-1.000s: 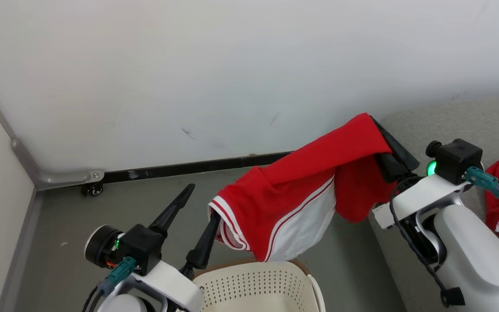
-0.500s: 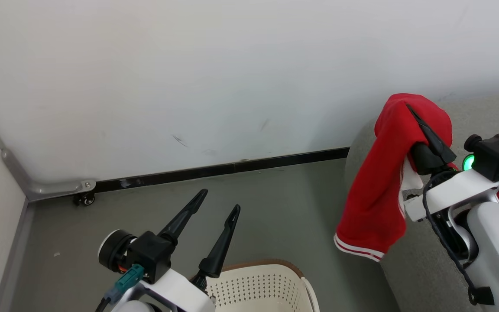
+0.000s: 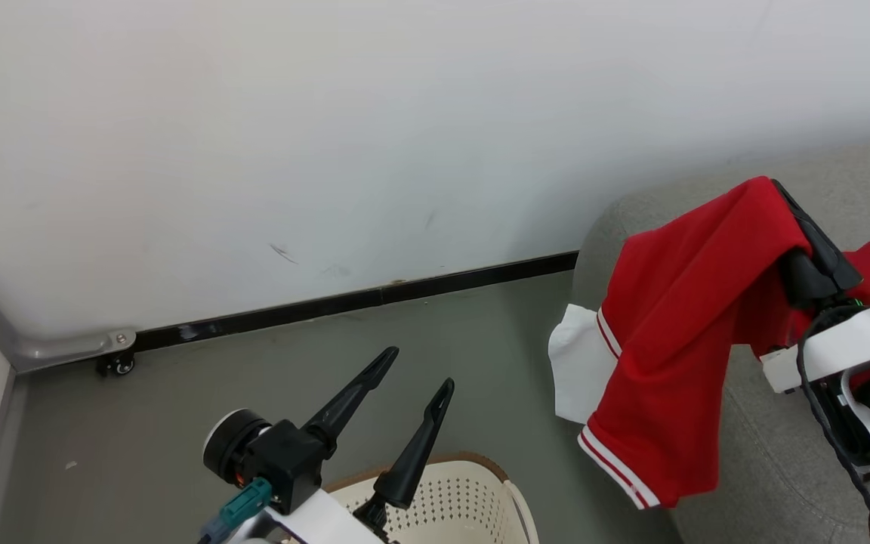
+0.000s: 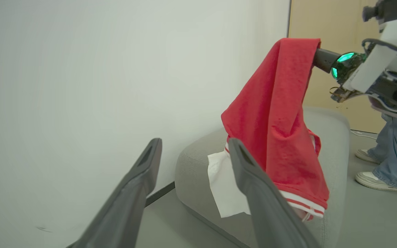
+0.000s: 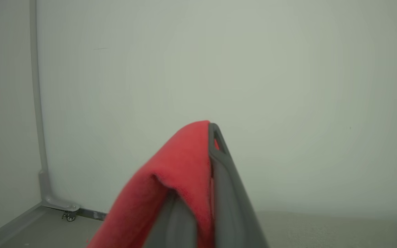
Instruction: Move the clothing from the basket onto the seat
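Note:
A red garment of the clothing (image 3: 677, 340) with white stripe trim hangs from my right gripper (image 3: 780, 189), which is shut on its upper fold. It drapes over the left end of the grey seat (image 3: 767, 438), and its white panel (image 3: 575, 370) hangs past the edge. In the right wrist view the red cloth (image 5: 171, 186) is pinched at the right gripper (image 5: 213, 130). My left gripper (image 3: 420, 368) stands open and empty above the cream basket (image 3: 473, 491). The left wrist view shows that left gripper (image 4: 195, 143) facing the garment (image 4: 274, 113) and the seat (image 4: 198, 162). More red clothing (image 3: 869, 257) lies on the seat behind my right wrist.
A white wall with a black baseboard (image 3: 344, 302) runs behind grey floor. A small caster (image 3: 114, 365) sits at the wall's corner bracket. In the left wrist view a person's legs in jeans and pale shoes (image 4: 383, 175) stand beyond the seat, near a wooden door (image 4: 322, 20).
The garment's cuff came away from my left gripper, its jaws already spread wide. My right gripper carried the garment rightward over the seat's end. The head camera also shifted right.

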Controlling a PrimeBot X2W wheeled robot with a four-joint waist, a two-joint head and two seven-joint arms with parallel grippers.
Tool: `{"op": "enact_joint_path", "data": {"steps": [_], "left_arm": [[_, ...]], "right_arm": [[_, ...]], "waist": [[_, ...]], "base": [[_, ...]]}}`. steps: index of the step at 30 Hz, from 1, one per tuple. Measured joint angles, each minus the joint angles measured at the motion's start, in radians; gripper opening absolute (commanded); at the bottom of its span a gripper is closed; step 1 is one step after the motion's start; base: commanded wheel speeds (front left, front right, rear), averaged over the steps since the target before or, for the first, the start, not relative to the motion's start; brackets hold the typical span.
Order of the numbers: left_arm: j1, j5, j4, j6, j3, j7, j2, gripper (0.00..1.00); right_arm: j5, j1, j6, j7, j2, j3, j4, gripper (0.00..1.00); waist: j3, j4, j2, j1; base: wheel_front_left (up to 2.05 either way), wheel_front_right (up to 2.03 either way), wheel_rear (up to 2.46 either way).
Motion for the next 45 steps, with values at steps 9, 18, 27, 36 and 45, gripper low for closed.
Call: {"op": "enact_joint_path", "data": {"steps": [9, 18, 27, 36, 45], "left_arm": [[0.001, -0.001, -0.001, -0.022, -0.025, 0.0, -0.011, 1.0], [0.001, -0.002, -0.002, -0.035, -0.064, -0.002, -0.031, 1.0], [0.001, -0.002, -0.002, -0.044, -0.083, -0.003, -0.041, 1.0], [0.0, 0.0, -0.002, -0.043, -0.082, -0.002, -0.039, 1.0], [-0.005, 0.012, -0.026, -0.037, -0.07, 0.016, -0.02, 1.0]], "right_arm": [[-0.018, 0.068, 0.0, 0.039, -0.006, -0.065, -0.085, 0.0], [-0.038, 0.145, 0.0, 0.091, -0.009, -0.157, -0.172, 0.0], [-0.044, 0.195, 0.0, 0.139, 0.002, -0.186, -0.224, 0.0], [-0.037, 0.187, 0.0, 0.163, 0.006, -0.182, -0.219, 0.0], [-0.027, -0.003, 0.0, 0.204, -0.031, -0.209, -0.156, 0.0]], "waist": [[0.005, -0.049, 0.0, 0.0001], [0.015, -0.113, 0.0, 0.0], [0.031, -0.173, 0.0, 0.0], [0.055, -0.217, 0.0, 0.0], [0.108, -0.239, 0.0, 0.0]], "base": [[0.0, 0.0, 0.0], [0.0, 0.0, 0.0], [0.0, 0.0, 0.0], [0.0, 0.0, 0.0], [0.0, 0.0, 0.0]]}}
